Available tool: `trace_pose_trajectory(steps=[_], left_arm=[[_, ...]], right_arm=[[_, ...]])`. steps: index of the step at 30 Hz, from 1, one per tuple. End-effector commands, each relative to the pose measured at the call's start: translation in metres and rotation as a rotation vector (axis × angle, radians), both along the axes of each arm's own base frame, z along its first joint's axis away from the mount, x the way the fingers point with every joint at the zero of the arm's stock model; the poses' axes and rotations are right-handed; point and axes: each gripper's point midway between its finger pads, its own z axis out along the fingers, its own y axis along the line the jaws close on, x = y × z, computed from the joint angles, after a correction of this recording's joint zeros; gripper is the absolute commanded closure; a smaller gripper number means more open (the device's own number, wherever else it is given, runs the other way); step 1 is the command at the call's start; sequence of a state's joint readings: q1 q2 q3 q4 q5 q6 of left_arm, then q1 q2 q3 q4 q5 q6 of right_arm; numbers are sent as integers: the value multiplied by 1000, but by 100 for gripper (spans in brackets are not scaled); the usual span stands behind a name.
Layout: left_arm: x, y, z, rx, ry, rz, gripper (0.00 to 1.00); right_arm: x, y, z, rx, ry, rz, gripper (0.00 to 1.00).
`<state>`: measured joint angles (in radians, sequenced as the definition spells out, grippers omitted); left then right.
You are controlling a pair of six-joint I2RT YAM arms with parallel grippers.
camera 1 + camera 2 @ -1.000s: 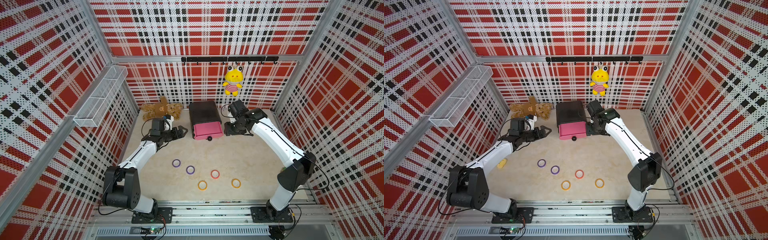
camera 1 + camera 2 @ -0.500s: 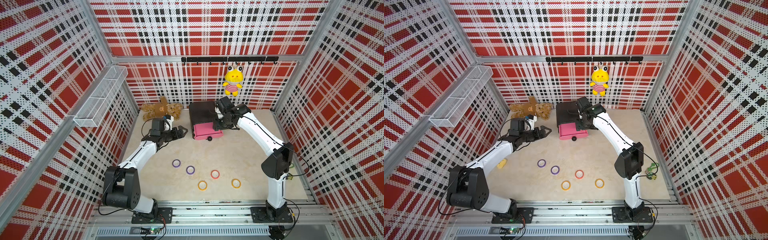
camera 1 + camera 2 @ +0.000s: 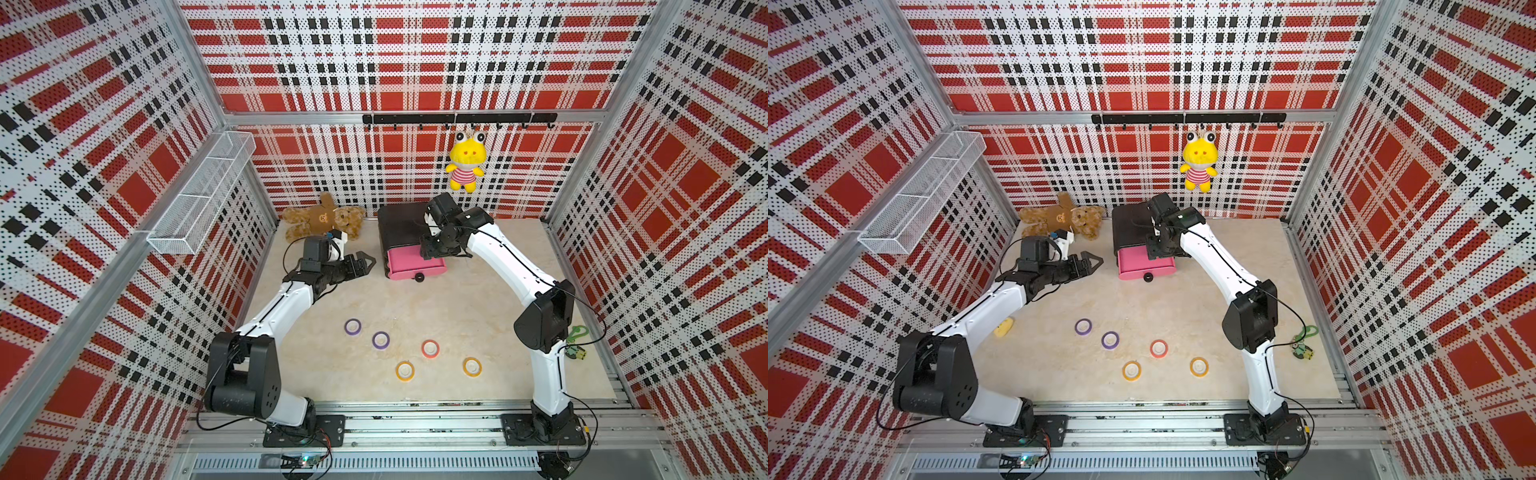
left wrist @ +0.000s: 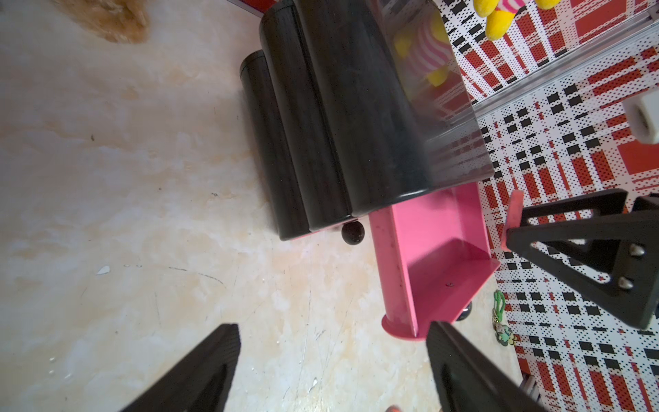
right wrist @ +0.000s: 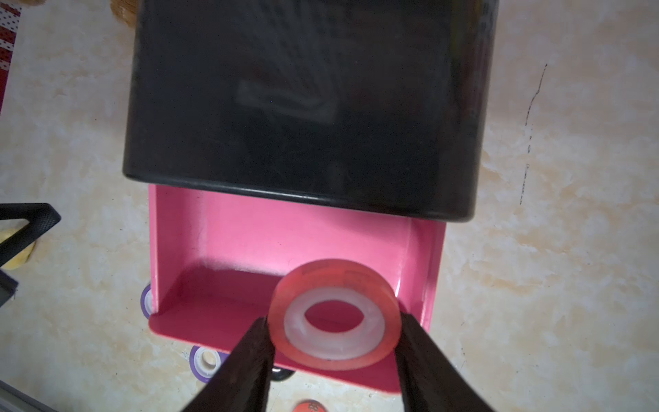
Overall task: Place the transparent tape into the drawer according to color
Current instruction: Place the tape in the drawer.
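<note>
The fingers (image 5: 246, 364) of our right gripper (image 5: 333, 319) stand on either side of a red-pink tape ring (image 5: 335, 276), their tips against its rim, so we read it as gripped. The ring lies flat between them, pale core showing, above the pink floor of the open top drawer (image 5: 228, 246) and near that drawer's front wall. The drawer is pulled out of the black chest (image 3: 399, 228), with its round knob (image 3: 419, 277) pointing away from the chest. In the left wrist view the two tiers below look pushed in. Our left gripper (image 3: 361, 264) hovers just beside the chest on its left. Its fingers (image 4: 199, 371) are spread wide with nothing between them, and they point toward the open drawer. Well in front of the chest, five more rings lie flat on the pale table (image 3: 490, 316), all apart from one another. Two purple rings (image 3: 352, 327) (image 3: 380, 340) lie nearest the chest, and a second red-pink ring (image 3: 430, 348) lies a little farther out. Two orange rings (image 3: 404, 370) (image 3: 472, 367) lie farthest from the chest. Left of the chest, against the back wall, a brown teddy bear (image 3: 322, 218) lies on the table. Above the chest, a yellow plush frog (image 3: 465, 162) hangs from a black hook rail (image 3: 457, 119). Far to the chest's left, a white wire basket (image 3: 199, 199) is fixed to the side wall. Well to the right and in front of the chest, a small green keychain (image 3: 575, 343) lies at the table's edge. In a top view we also see a small yellow thing (image 3: 1003, 327) beside the left arm, front-left of the chest.
</note>
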<state>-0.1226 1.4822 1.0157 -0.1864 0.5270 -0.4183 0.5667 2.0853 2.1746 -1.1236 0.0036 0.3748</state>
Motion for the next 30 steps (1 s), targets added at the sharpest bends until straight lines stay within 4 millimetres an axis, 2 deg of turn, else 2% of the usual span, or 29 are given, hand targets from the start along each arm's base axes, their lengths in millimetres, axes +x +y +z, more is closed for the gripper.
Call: trace_pose_trajectory(steps=[1, 5, 12, 15, 18, 24, 30], left_arm=[[2, 2, 8, -4, -35, -3, 11], [0, 3, 8, -3, -35, -1, 11], [-1, 3, 7, -4, -30, 3, 11], [-1, 2, 6, -2, -28, 6, 10], [0, 2, 3, 6, -22, 5, 10], [1, -5, -2, 34, -10, -12, 10], [4, -11, -3, 34, -7, -22, 11]], right_arm=[[2, 8, -3, 14, -12, 15, 31], [1, 10, -1, 18, -16, 17, 24], [-1, 7, 7, 23, -28, 16, 23], [-9, 5, 15, 31, -31, 21, 24], [-22, 0, 22, 38, -32, 24, 24], [-62, -13, 32, 53, -15, 46, 23], [-107, -24, 29, 36, 18, 78, 17]])
